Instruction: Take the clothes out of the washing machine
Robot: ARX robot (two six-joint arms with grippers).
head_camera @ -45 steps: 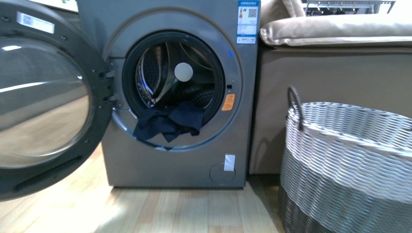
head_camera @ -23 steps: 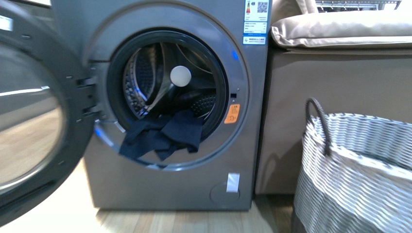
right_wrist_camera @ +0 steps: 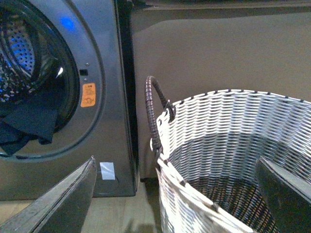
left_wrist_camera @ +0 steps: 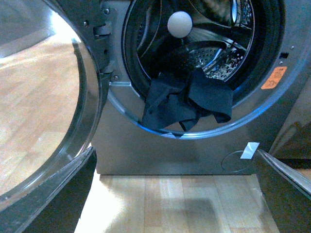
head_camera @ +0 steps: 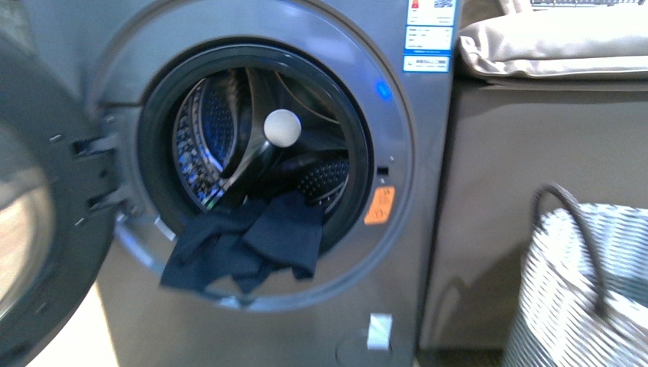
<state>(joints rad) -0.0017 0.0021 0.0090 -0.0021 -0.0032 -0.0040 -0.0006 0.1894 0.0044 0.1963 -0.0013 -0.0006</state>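
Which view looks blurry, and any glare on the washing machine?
Front view: soft motion blur, the door smeared. Left wrist view: sharper, a bright patch on the floor. Right wrist view: the basket crisp, a blue light glowing on the washing machine.

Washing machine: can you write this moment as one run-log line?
door: open | clothes: draped over porthole rim | basket: right of machine | left hand: open, facing clothes | right hand: open, near basket
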